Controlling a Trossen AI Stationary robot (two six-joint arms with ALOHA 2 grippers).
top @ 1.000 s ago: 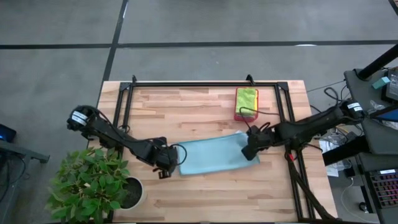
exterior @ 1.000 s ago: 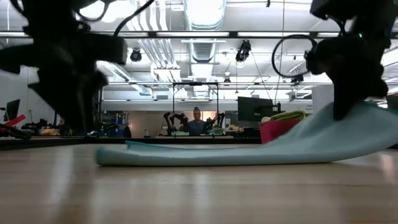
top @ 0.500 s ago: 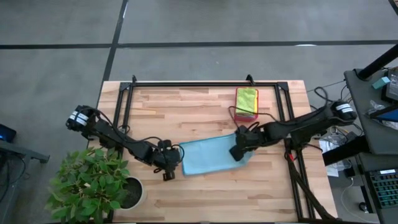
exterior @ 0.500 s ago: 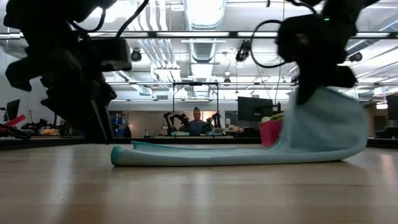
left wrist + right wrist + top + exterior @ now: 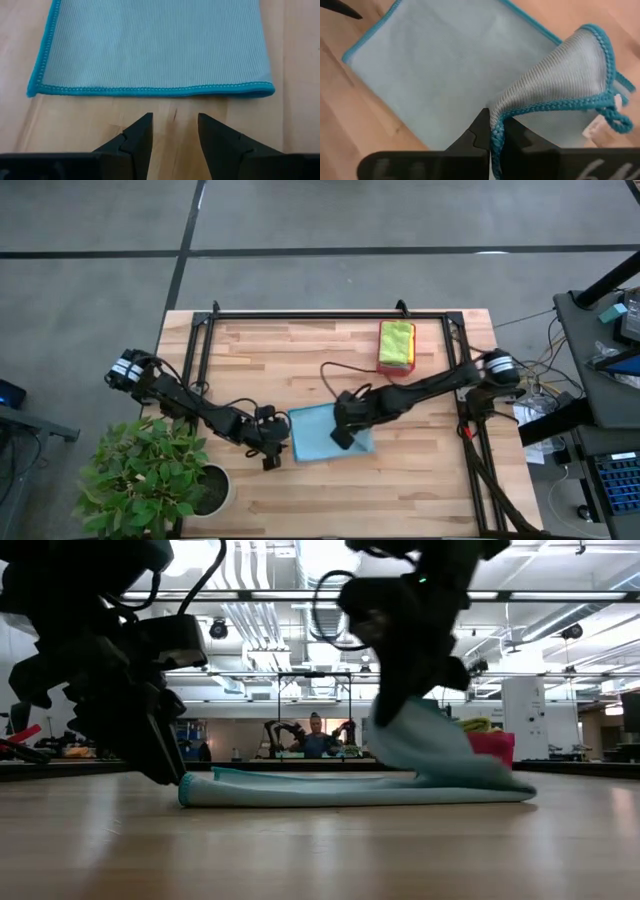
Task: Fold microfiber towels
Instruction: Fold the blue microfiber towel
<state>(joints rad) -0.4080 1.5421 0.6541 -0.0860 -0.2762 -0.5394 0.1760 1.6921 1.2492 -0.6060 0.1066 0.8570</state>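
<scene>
On the wooden table (image 5: 330,490) a light blue microfiber towel (image 5: 315,436) lies mid-fold near the front middle, its far end lifted and arched over the flat part. A pink-red tray (image 5: 396,366) at the back holds finished lime green and yellow towels (image 5: 397,338). The right tool (image 5: 491,134) is clamped tight on the towel's stitched edge. The left tool (image 5: 175,131), parted and empty, sits just beside the towel's near hem. Next, I judge, the held edge must be laid level with that hem, then released.
</scene>
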